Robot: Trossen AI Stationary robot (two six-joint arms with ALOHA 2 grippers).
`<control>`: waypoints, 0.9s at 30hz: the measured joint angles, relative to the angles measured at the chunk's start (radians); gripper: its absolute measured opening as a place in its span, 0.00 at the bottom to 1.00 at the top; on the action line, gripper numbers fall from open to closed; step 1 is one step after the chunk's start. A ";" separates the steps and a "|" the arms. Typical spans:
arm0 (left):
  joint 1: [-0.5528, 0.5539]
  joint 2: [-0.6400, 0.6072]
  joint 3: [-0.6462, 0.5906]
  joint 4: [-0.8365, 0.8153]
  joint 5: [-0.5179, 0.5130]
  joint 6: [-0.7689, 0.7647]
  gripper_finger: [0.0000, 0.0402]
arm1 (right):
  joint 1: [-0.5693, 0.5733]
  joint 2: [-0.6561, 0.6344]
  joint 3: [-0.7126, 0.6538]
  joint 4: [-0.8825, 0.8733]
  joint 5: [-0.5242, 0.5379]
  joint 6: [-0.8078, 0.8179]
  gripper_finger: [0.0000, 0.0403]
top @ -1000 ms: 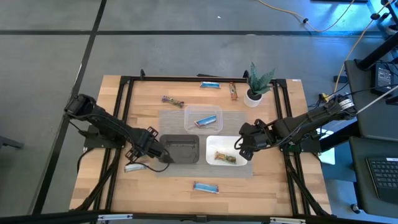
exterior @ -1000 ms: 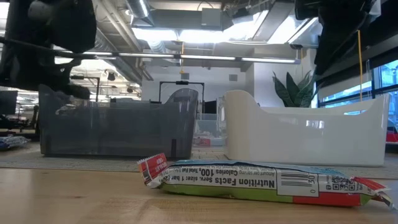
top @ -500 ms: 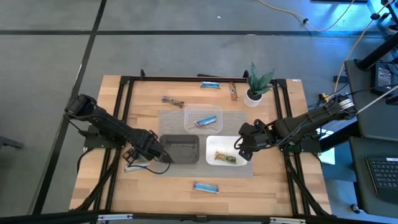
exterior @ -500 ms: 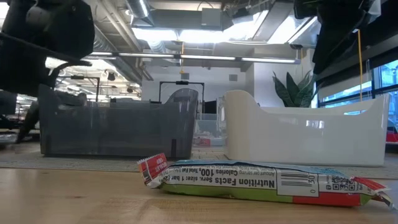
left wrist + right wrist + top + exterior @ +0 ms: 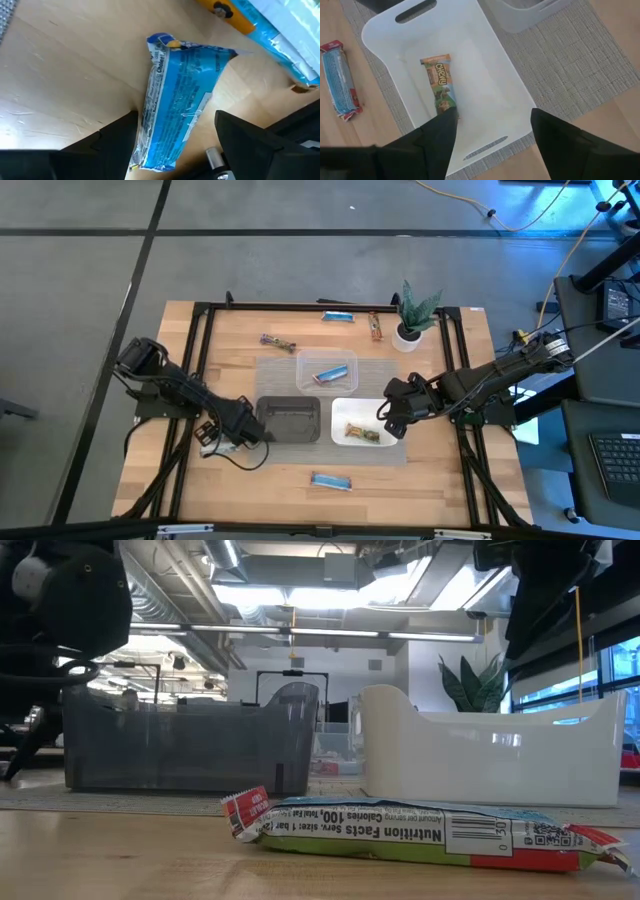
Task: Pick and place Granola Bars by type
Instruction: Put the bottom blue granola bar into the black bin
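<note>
Blue-wrapped granola bar [image 5: 175, 100] on the wood, between the open left tool's [image 5: 176, 134] fingers.

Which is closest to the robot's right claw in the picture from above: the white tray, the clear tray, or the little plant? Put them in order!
From the right gripper:
1. White tray, right under it.
2. Clear tray, behind the white one, mid-table.
3. Potted plant, at the far edge.

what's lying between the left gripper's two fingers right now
A silvery-blue granola bar lies on the bare wood between the open fingers of the left gripper, not yet gripped. The left wrist view shows it.
</note>
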 joint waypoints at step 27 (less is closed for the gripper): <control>-0.017 -0.002 0.033 -0.058 0.019 -0.541 0.34 | 0.000 0.000 0.000 0.000 -0.006 -0.027 0.63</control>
